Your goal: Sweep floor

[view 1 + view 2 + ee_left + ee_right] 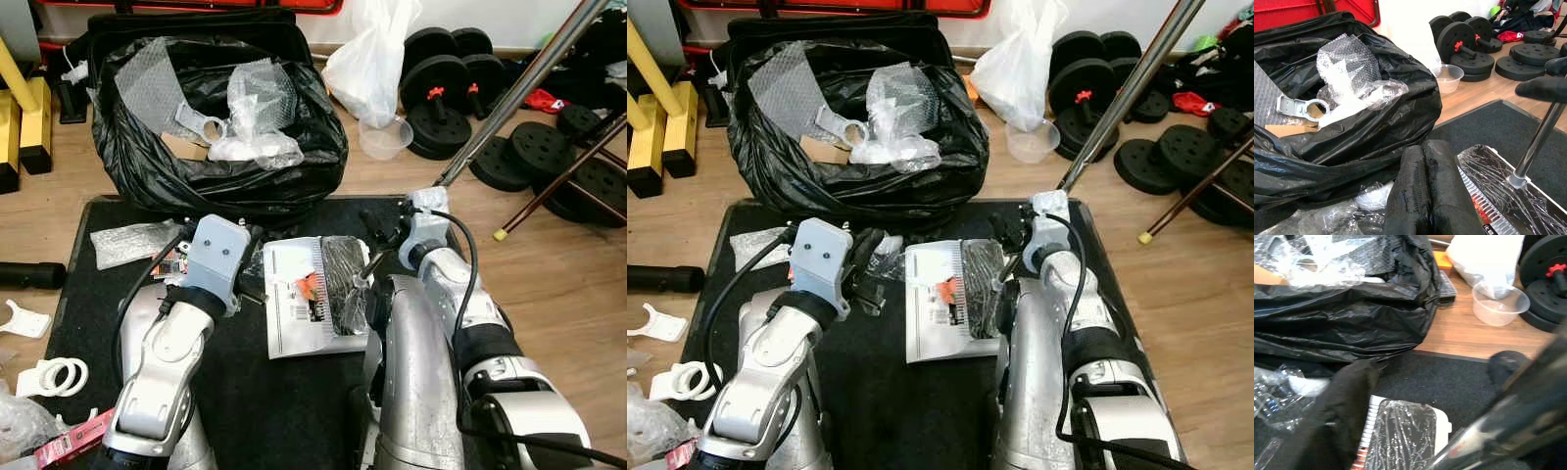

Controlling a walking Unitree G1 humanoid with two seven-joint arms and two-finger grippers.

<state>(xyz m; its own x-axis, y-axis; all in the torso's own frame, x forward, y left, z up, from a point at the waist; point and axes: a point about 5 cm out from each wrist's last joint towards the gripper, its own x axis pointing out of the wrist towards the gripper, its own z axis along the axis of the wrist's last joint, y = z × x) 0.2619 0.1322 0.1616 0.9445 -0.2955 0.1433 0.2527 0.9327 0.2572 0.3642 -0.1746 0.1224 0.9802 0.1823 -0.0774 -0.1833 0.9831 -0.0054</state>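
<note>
A broom lies on the black mat [294,411]. Its black head [341,279] is wrapped in clear plastic and rests on a white toothed panel with a red label [294,299]. The metal broom handle [519,83] slants up to the right. My right gripper [377,243] is open around the lower handle, just above the head. My left gripper [1422,152] hovers over the mat left of the broom head, its fingers pressed together with nothing between them. Beyond both stands an open black rubbish bag [216,166] holding bubble wrap, white plastic parts and cardboard.
Black weight plates [441,93] and metal legs [558,186] crowd the right rear. A clear bowl [384,137] and a white plastic bag [367,59] sit behind the mat. Plastic wrap [132,240], white rings [54,377] and a black roller [29,274] lie at the left.
</note>
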